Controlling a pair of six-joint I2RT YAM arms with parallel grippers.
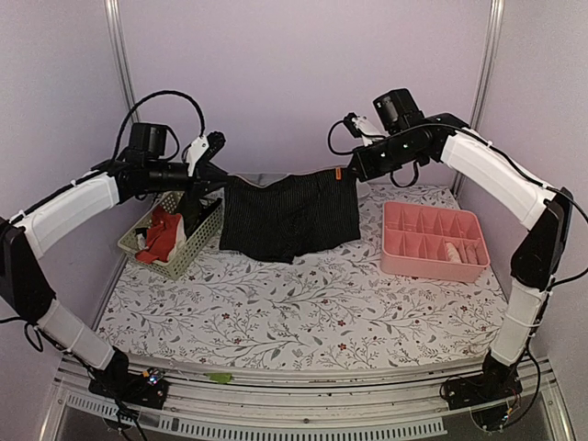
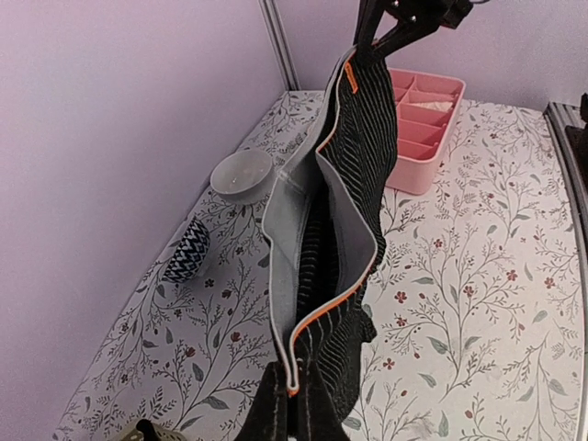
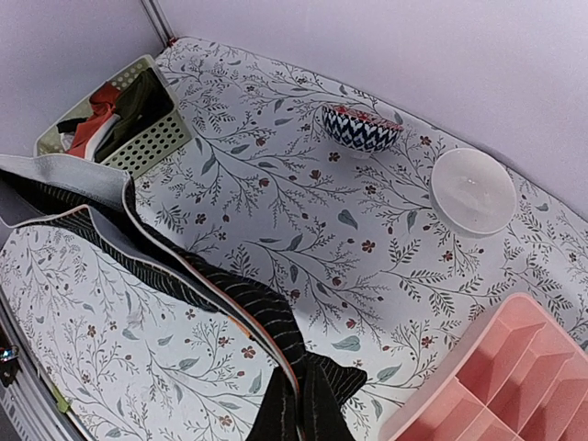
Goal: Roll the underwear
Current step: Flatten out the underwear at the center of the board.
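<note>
The left gripper (image 1: 220, 180) and right gripper (image 1: 352, 171), both clamped tight, hold the black ribbed underwear (image 1: 289, 219) stretched wide, orange trim along its top

Around my table, apart from the job

The flower-printed table (image 1: 303, 294) carries a pink tray (image 1: 432, 268) with dividers by its right edge, toward the far right corner. A pale green perforated basket (image 1: 197, 241) sits by the left edge, toward the far left corner. Two bowls stand apart along the far edge, under the purple wall (image 1: 303, 83). The blue-and-white patterned bowl (image 3: 360, 127) is further left, and the plain white bowl (image 3: 473, 191) is nearer the tray.
</note>
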